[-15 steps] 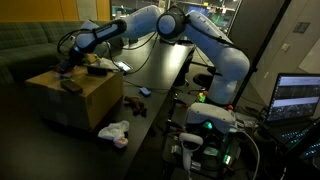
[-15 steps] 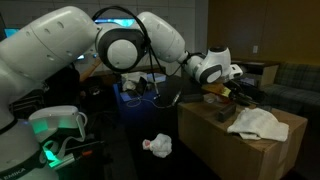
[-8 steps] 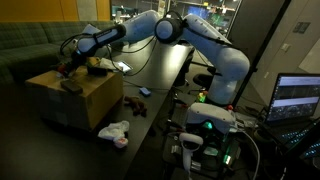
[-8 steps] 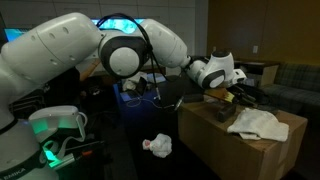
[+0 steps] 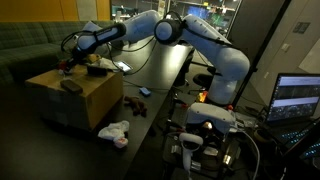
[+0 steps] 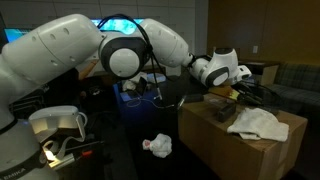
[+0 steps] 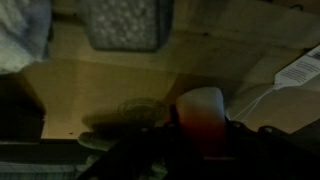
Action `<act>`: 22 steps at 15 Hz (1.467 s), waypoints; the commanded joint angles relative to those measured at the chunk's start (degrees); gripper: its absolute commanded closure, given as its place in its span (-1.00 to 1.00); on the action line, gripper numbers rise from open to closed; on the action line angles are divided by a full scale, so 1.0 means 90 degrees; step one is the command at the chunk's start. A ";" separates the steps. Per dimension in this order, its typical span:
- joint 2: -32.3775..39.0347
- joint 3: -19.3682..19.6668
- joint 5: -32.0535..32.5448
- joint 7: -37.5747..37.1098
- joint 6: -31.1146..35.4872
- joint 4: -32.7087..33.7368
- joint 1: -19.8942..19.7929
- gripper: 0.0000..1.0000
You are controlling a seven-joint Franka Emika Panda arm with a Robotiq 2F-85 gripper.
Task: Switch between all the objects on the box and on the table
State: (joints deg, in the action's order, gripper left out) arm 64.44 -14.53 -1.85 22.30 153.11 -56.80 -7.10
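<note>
A cardboard box (image 5: 80, 105) (image 6: 235, 150) stands on the dark table (image 5: 160, 70). My gripper (image 5: 67, 66) (image 6: 248, 93) hangs low over the box's top at its far edge. In the wrist view, my gripper (image 7: 200, 140) has its dark fingers pressed against both sides of a small object (image 7: 200, 112) with a white top and a red body, standing on the box top (image 7: 100, 80). A white cloth (image 6: 255, 122) (image 7: 20, 35), a dark grey block (image 5: 72, 87) (image 7: 122, 22) and a yellow thing (image 5: 97, 68) also lie on the box.
A crumpled white cloth (image 5: 115, 132) (image 6: 157, 146) lies low in front of the box. Small objects (image 5: 143, 92) sit on the table's edge. A paper label (image 7: 298, 68) is tied by a string to the object in my gripper. A laptop (image 5: 300, 98) stands by the robot base.
The arm has lowered slightly at the box's far edge, and the jaws have closed in from wide open onto the white-and-red object.
</note>
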 commanded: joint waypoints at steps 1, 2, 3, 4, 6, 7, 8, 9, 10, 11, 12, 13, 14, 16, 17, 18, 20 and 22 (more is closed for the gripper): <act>0.0126 0.0032 -0.0059 0.0120 -0.0025 0.0326 0.0047 0.81; 0.0100 0.0040 -0.0039 0.0151 -0.0073 0.0300 0.0043 0.81; 0.0032 -0.0018 -0.0046 0.0255 -0.0192 0.0227 -0.0006 0.78; -0.0057 -0.0086 -0.0052 0.0396 -0.0347 0.0128 -0.0065 0.82; -0.0324 -0.0165 -0.0025 0.0782 -0.0705 -0.0151 -0.0189 0.79; -0.0532 -0.0267 -0.0060 0.1064 -0.0952 -0.0363 -0.0315 0.79; -0.0723 -0.0356 -0.0105 0.1346 -0.1186 -0.0551 -0.0439 0.79; -0.0951 -0.0412 -0.0129 0.1628 -0.1398 -0.0787 -0.0568 0.79; -0.1209 -0.0489 -0.0194 0.1955 -0.1685 -0.1024 -0.0734 0.79; -0.1466 -0.0503 -0.0241 0.2234 -0.1785 -0.1307 -0.0872 0.79; -0.1775 -0.0557 -0.0327 0.2541 -0.1978 -0.1629 -0.1056 0.79; -0.2046 -0.0598 -0.0426 0.2854 -0.2130 -0.1893 -0.1226 0.79; -0.2306 -0.0603 -0.0560 0.3165 -0.2226 -0.2179 -0.1375 0.79; -0.2851 -0.0565 -0.0920 0.3794 -0.2450 -0.2727 -0.1674 0.79; -0.3141 -0.0526 -0.1129 0.4083 -0.2579 -0.3007 -0.1811 0.79; -0.3422 -0.0483 -0.1366 0.4404 -0.2700 -0.3292 -0.1964 0.79; -0.3979 -0.0325 -0.1818 0.5001 -0.2963 -0.3857 -0.2199 0.79; -0.4547 -0.0037 -0.2246 0.5599 -0.3155 -0.4459 -0.2356 0.79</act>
State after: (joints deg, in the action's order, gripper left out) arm 33.22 -17.61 -16.40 65.29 126.27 -86.19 -26.30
